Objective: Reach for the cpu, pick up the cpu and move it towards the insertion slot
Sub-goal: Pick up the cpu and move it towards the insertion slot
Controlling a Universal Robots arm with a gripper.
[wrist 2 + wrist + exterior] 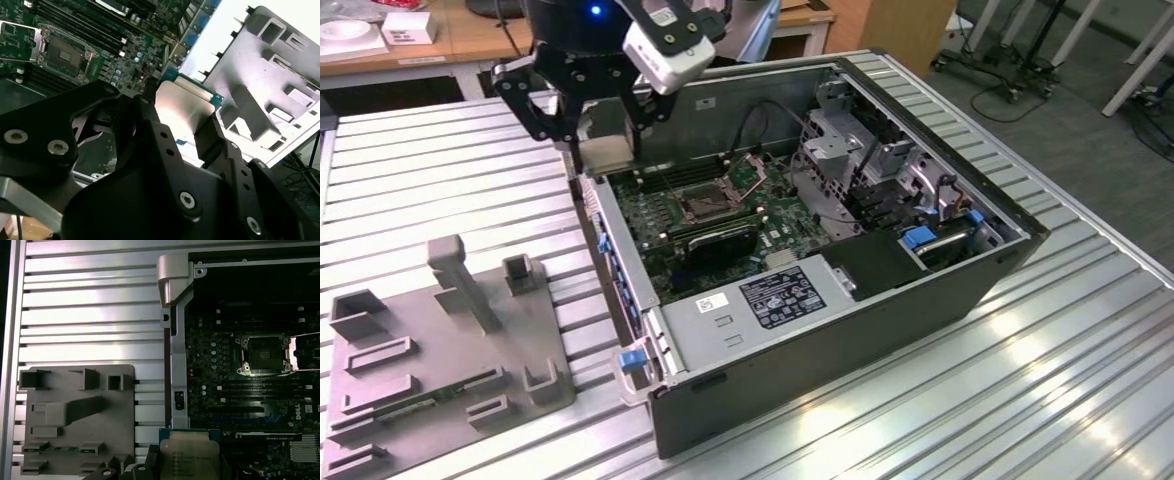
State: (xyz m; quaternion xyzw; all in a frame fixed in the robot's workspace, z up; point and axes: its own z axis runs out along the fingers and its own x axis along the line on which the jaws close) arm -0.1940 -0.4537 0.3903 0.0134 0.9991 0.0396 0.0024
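My gripper (603, 128) hangs above the back-left corner of the open computer case and is shut on the cpu (606, 150), a flat silvery square with a thin green rim. Both wrist views show the cpu (182, 107) (189, 457) pinched by its edges between the black fingers (210, 132). The insertion slot (707, 203) is a square socket with a dark centre and shiny frame on the green motherboard, lying open and a short way off from the cpu toward the exterior view's right. The slot also appears in both wrist views (62, 52) (263, 355).
The computer case (947, 310) lies open on a slatted metal table (440, 170), with a drive cage (854, 160) and power supply (781, 295) inside. A grey fixture plate (440, 350) with raised holders sits at the exterior view's left and carries a green memory stick (414, 408).
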